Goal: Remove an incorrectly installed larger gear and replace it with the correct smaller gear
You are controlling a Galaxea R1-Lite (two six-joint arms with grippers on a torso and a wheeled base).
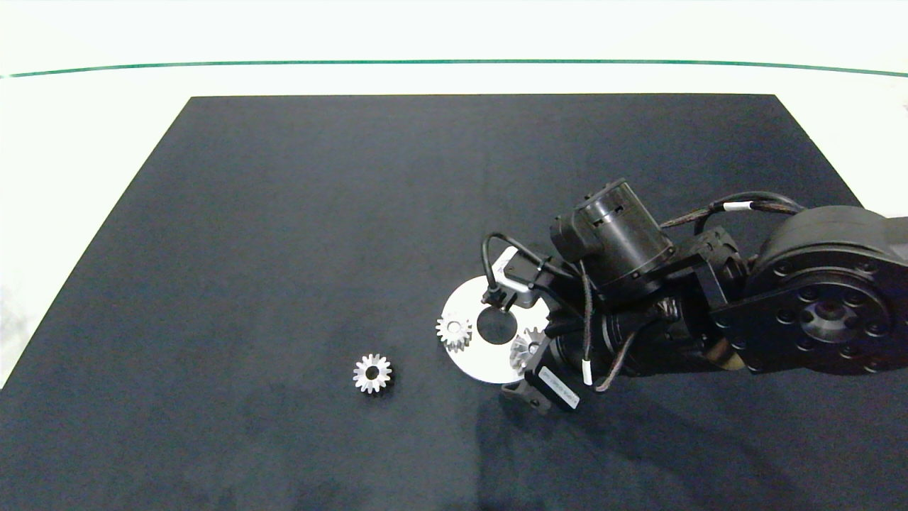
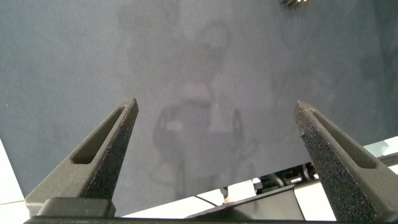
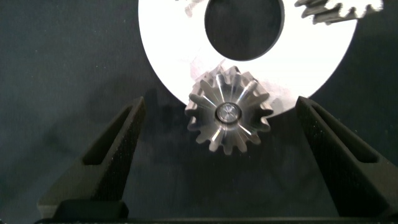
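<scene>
Dark mat (image 1: pixel 284 248) on white table (image 1: pixel 92 128).

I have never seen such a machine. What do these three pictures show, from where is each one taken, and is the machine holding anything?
This is a robot with two dark arms, each ending in a two-fingered gripper. The head view looks down from above at a black mat on a white table. Only the right arm shows there, reaching in over a white disc with a round hole. Two gears are visible on the disc. Another gear lies alone on the mat.

The other two pictures come from cameras on the wrists. The right gripper is open, its fingers on either side of the larger gear at the disc's edge, not touching it. The left gripper is open above bare mat. Nothing is held.
</scene>
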